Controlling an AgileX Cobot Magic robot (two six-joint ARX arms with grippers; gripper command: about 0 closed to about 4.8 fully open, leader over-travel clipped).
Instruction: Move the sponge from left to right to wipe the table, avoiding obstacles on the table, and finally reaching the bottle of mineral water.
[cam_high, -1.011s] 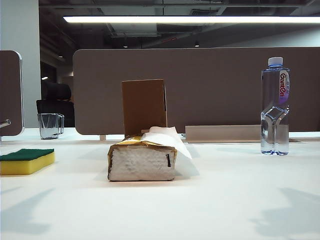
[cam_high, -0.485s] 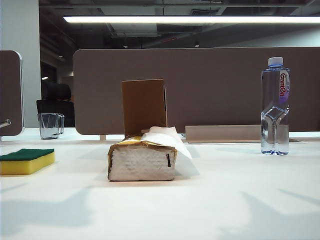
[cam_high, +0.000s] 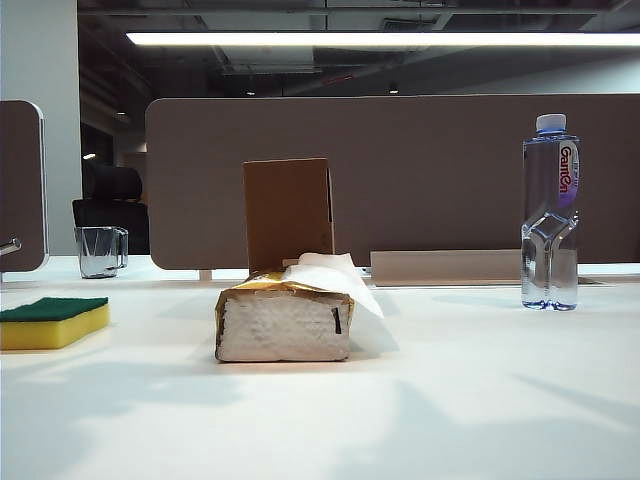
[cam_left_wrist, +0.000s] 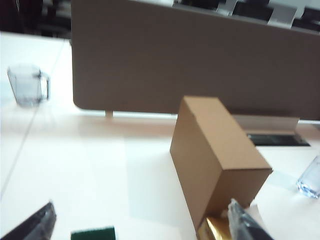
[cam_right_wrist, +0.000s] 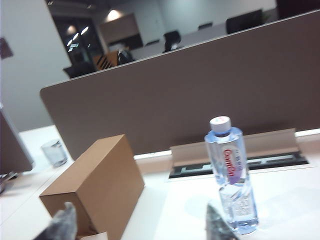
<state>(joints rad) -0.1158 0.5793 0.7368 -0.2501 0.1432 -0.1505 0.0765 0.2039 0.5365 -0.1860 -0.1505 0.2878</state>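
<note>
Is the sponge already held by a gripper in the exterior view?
No, the sponge lies alone on the table; no gripper shows there.

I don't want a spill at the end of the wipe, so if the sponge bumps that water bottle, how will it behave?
The water bottle is tall on a narrow base, so a high nudge would probably tip it. It looks nearly full, so likely heavy enough to resist a light low touch from the sponge. Its cap is on, so spilling seems unlikely.
</note>
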